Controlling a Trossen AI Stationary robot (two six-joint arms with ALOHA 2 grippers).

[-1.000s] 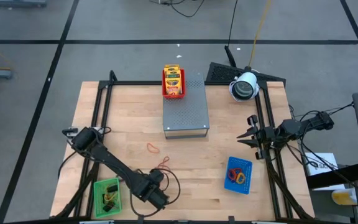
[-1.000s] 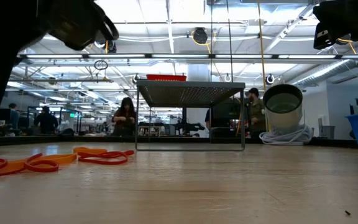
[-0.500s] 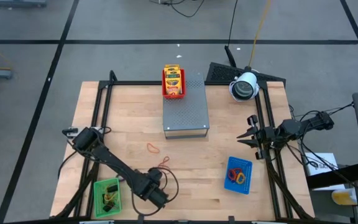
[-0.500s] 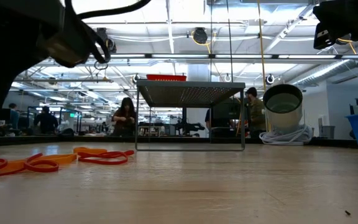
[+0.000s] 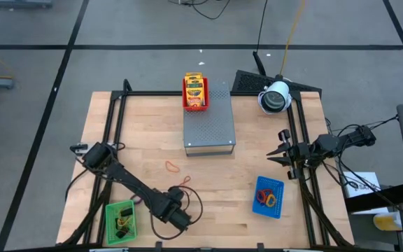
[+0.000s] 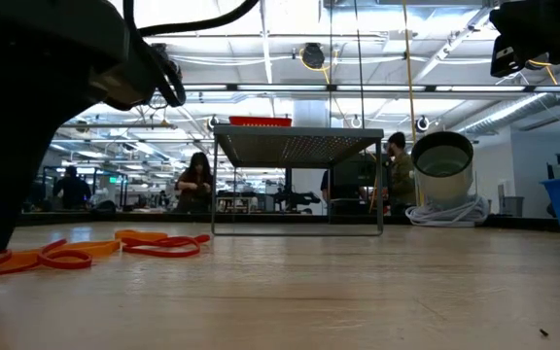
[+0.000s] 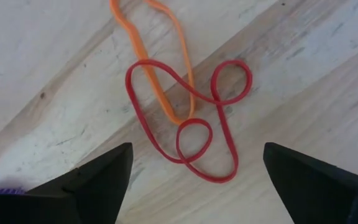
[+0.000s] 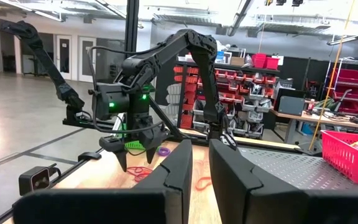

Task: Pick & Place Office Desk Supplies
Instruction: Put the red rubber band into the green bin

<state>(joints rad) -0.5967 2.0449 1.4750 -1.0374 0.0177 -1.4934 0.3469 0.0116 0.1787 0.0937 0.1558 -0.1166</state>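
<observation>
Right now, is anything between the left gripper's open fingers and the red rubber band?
No. In the left wrist view the left gripper hangs open above the red rubber band; only bare table between them.

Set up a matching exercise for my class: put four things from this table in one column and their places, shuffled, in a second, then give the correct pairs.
Things
1. red tray
2. blue tray
3. green tray
4. red rubber band

Places
A. near the table's front left corner
B. on top of the grey perforated box
C. on bare wood beneath the open left gripper
D. front right part of the table, in front of the right gripper

Pairs: 1-B, 2-D, 3-A, 4-C
</observation>
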